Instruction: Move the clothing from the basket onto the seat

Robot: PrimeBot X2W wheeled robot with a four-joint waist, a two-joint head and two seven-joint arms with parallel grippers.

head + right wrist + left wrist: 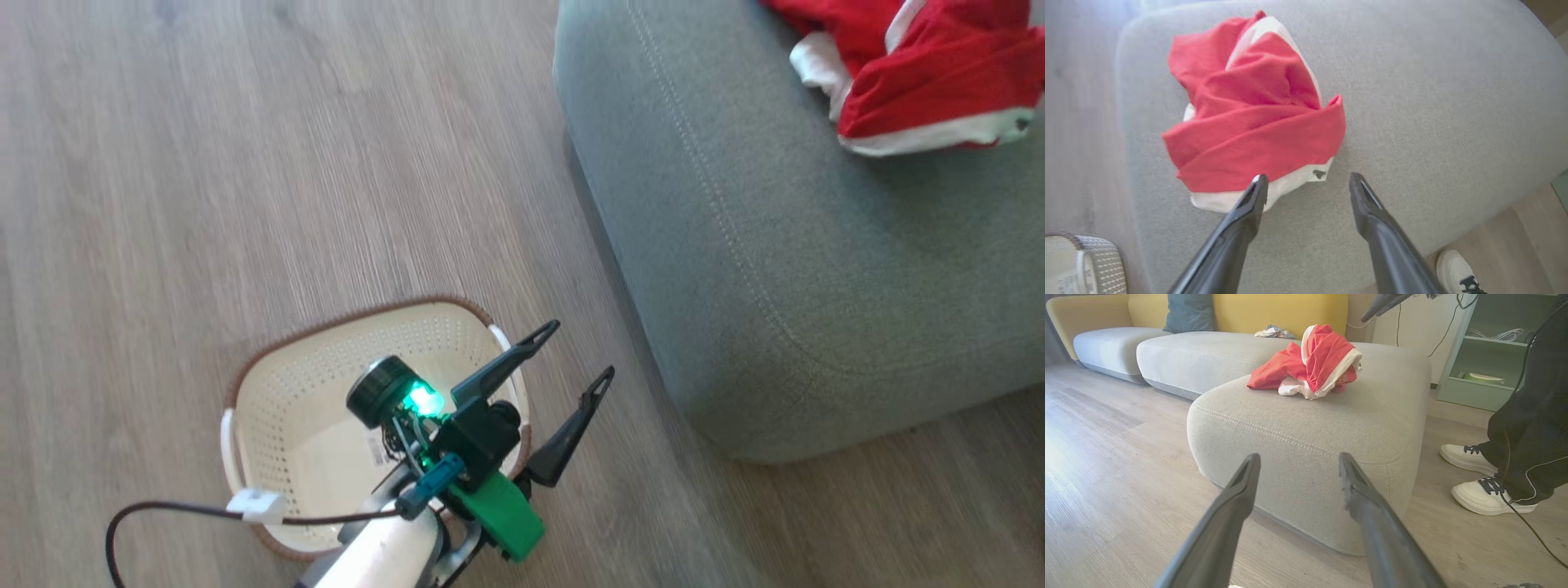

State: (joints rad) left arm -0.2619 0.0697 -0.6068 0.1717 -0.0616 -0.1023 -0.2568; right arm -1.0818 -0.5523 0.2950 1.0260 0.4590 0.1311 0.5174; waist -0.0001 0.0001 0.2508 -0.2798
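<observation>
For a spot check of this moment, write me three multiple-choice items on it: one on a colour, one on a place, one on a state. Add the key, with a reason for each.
1. What colour is the rim of the basket?
A. blue
B. black
C. brown

2. Where does the clothing lie?
A. in the basket
B. on the seat
C. hanging over the basket's rim

3. How do the fingers of the left gripper stand?
A. apart, with nothing between them
B. shut on the clothing
C. shut, with nothing in them

Key:
1 C: the head view shows a brown woven-look band round the cream basket.
2 B: both wrist views show the red and white pile on the grey cushion.
3 A: the left wrist view shows a wide gap between the two fingers.
</observation>
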